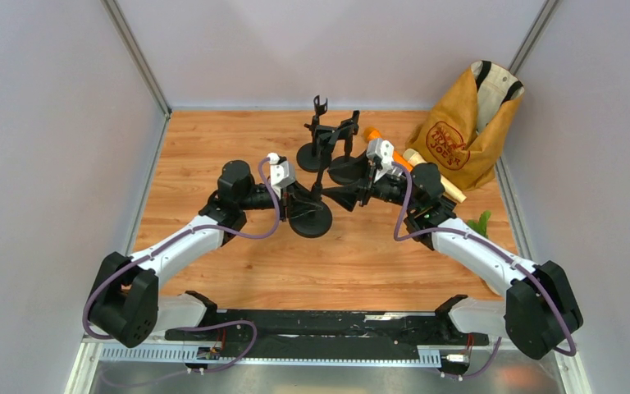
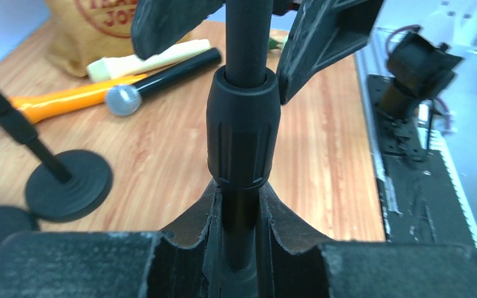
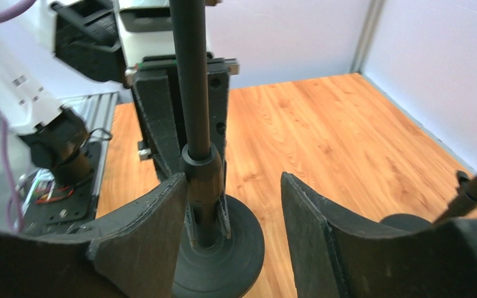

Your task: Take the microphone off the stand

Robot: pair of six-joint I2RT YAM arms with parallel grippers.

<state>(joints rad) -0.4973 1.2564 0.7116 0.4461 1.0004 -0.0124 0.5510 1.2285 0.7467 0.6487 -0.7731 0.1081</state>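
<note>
Gripping stand pole (image 2: pixel 242 124) w/ L gripper (image 2: pixel 239 214), R gripper (image 3: pixel 233 195) spread alongside.

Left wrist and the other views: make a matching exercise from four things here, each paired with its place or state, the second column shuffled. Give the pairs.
Column one
1. stand pole
2. black microphone
3. right gripper
4. brown bag

Column two
A. lies flat on the table beside an orange object
B. jaws apart, holding nothing
C. clamped in the jaws of the left gripper
D. stands at the far right corner

Pairs: 1-C, 2-A, 3-B, 4-D
</note>
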